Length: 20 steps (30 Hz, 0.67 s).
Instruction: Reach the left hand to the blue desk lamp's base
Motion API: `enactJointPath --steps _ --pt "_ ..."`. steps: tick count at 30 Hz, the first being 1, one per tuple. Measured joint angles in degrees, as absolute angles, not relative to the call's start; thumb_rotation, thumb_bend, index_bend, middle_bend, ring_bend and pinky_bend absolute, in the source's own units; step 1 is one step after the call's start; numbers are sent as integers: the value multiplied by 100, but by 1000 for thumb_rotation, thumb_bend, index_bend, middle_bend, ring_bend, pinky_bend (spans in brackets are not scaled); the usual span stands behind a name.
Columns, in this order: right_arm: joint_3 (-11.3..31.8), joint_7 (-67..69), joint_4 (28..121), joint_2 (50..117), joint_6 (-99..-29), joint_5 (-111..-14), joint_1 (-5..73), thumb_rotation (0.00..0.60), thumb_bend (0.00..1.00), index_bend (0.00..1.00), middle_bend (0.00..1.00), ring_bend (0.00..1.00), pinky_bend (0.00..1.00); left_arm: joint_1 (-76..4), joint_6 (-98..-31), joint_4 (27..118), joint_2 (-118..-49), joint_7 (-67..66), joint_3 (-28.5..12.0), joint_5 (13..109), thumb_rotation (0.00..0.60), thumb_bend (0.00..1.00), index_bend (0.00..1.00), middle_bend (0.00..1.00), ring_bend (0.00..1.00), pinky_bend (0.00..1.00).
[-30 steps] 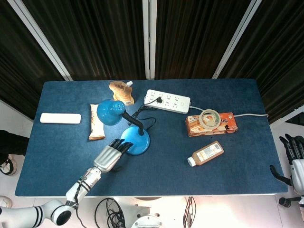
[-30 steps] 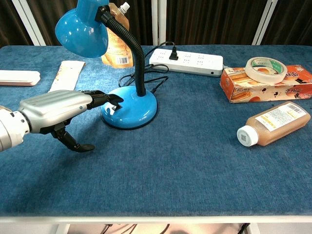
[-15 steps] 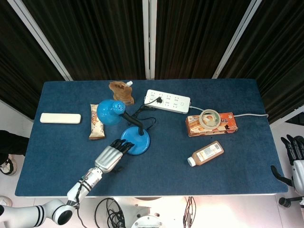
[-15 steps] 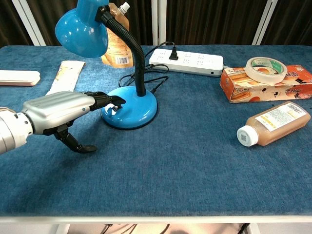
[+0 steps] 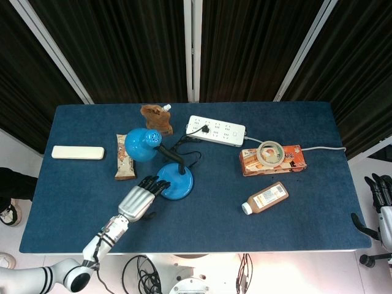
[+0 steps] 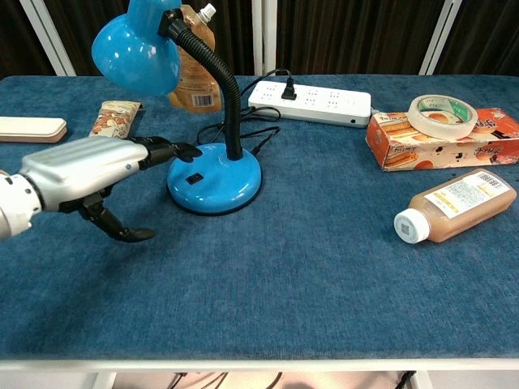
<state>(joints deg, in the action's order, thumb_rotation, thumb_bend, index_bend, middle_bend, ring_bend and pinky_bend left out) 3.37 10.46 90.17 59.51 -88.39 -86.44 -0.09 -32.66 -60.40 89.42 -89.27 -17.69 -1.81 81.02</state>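
I see my left robot hand (image 6: 81, 174) stretched out low over the blue desk (image 6: 324, 267), fingers (image 6: 166, 149) extended and slightly apart, thumb hanging down toward the cloth, holding nothing. The blue desk lamp's base (image 6: 215, 180), a round glossy disc with a small black switch on top, sits just beyond the fingertips, ahead of the robot hand and a little to its right. In the chest view the fingertips reach the near left edge of the base; I cannot tell whether they touch it or hover just above. In the head view the left robot hand (image 5: 139, 199) points diagonally at the base (image 5: 174, 182), fingertips at its rim.

From the base a black flexible neck (image 6: 217, 73) rises and bends back over the robot hand, carrying the blue shade (image 6: 136, 55) above and slightly beyond the fingers. A snack bar wrapper (image 6: 113, 118) lies past the robot hand on its left side, and a flat white case (image 6: 32, 129) lies further left. Beyond the lamp stand a brown pouch (image 6: 195, 81) and a white power strip (image 6: 312, 103) with a plug in it. Well off to the right lie an orange box (image 6: 442, 138) with a tape roll (image 6: 442, 115) on top, and a brown bottle (image 6: 454, 204) on its side.

My right robot hand (image 5: 381, 196) shows only at the right edge of the head view, off the desk, fingers upward and apart, empty.
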Motion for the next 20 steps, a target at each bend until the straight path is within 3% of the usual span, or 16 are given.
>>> enactJointPath --steps 10,15,20 --pt "334 1038 9011 5996 -8859 -8717 6 600 245 0 0 0 0 -2223 -7685 9495 -7673 -1729 20 8210 600 62 71 87 0 87" --pt "322 951 9019 6049 -8830 -8773 45 600 244 0 0 0 0 -1657 -8499 9495 -7065 -1234 11 8282 600 7 72 17 0 93" --pt "280 790 9039 6112 -8710 -8781 85 600 244 0 0 0 0 -1459 -8839 9405 -6858 -687 -35 8505 600 0 70 0 0 90"
